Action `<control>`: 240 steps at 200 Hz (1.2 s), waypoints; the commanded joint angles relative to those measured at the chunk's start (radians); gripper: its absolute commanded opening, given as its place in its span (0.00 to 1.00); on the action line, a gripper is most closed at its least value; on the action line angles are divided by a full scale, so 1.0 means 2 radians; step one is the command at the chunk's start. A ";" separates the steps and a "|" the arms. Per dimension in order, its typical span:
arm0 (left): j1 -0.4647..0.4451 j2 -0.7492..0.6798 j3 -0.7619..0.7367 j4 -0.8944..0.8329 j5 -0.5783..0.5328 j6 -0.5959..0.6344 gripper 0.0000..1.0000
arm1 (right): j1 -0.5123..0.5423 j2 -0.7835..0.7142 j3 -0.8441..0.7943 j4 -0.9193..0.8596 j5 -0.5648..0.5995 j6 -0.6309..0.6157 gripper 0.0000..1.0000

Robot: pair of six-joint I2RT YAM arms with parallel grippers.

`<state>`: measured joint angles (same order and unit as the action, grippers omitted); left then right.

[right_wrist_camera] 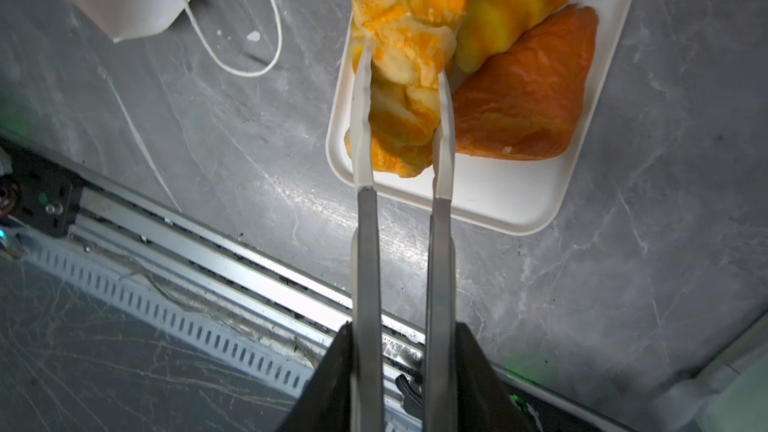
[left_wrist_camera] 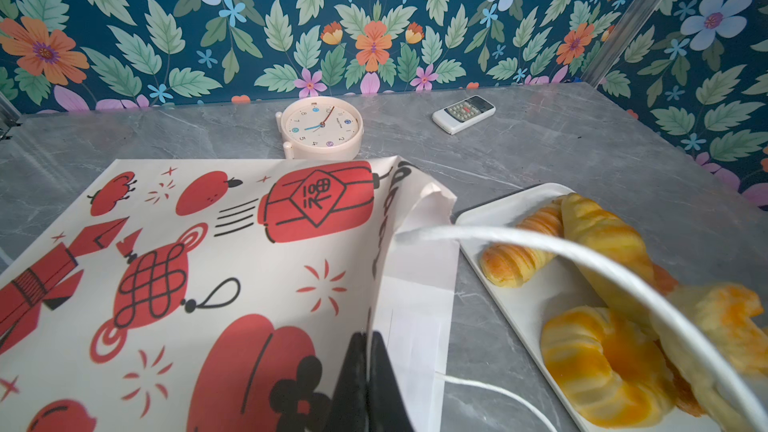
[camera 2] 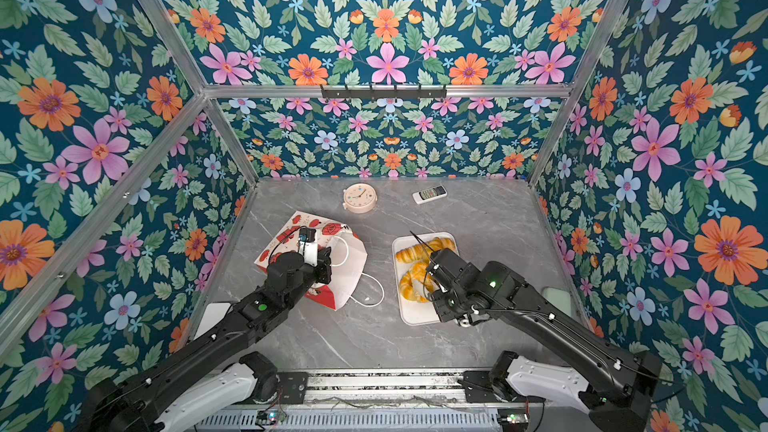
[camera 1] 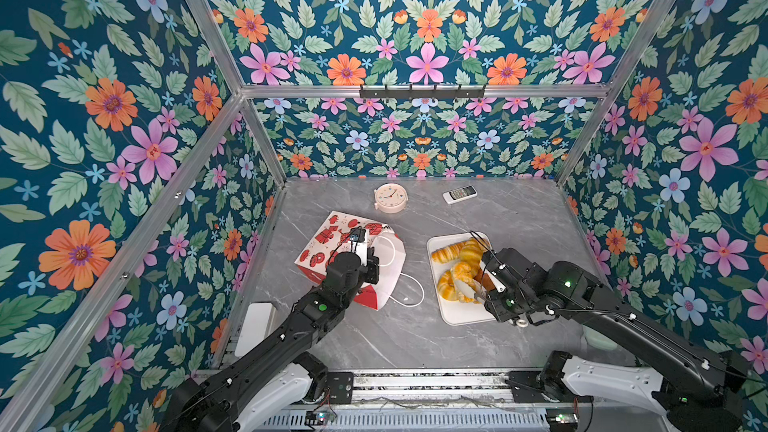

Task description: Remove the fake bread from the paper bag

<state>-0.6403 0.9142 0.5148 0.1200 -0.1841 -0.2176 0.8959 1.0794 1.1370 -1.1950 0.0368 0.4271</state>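
Setting fake bread (right_wrist_camera: 407,27) on the tray (right_wrist_camera: 498,197), seemingly, with tongs (right_wrist_camera: 368,243) clamped in the right gripper (right_wrist_camera: 403,334) behind it, left gripper (left_wrist_camera: 368,351) pinched shut on the paper bag (left_wrist_camera: 208,263); next, easing tongs apart.

fake bread (left_wrist_camera: 602,371) 5 | paper bag (left_wrist_camera: 208,263) 1 | tray (camera 1: 457,313) 1 | clock (camera 1: 390,198) 1 | remote (camera 1: 459,194) 1 | tongs (right_wrist_camera: 368,263) 1

- paper bag (left_wrist_camera: 208,284): matt paper, creased.
- handles (left_wrist_camera: 540,248): white twisted cord.
- fake bread (left_wrist_camera: 598,363): glossy, plastic-like.
- tray (right_wrist_camera: 498,197): smooth, white, matt.
- tongs (right_wrist_camera: 368,243): 2 brushed-metal arms, pale translucent tips.
- table (right_wrist_camera: 623,284): grey marble-look, smooth, slight sheen.
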 commanded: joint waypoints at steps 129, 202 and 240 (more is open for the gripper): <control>0.001 -0.011 -0.023 0.056 0.013 -0.008 0.05 | 0.109 0.091 0.069 -0.132 0.060 -0.014 0.37; 0.001 -0.048 -0.050 0.067 0.016 -0.015 0.05 | 0.153 0.182 0.158 -0.172 0.081 -0.039 0.37; 0.001 -0.057 -0.059 0.079 0.021 -0.016 0.05 | 0.162 0.229 0.201 -0.189 0.099 -0.081 0.38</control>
<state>-0.6395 0.8074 0.4007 0.2226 -0.1539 -0.2375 1.2137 1.4998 1.5063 -1.5204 0.1822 0.3305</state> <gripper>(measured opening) 0.055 0.378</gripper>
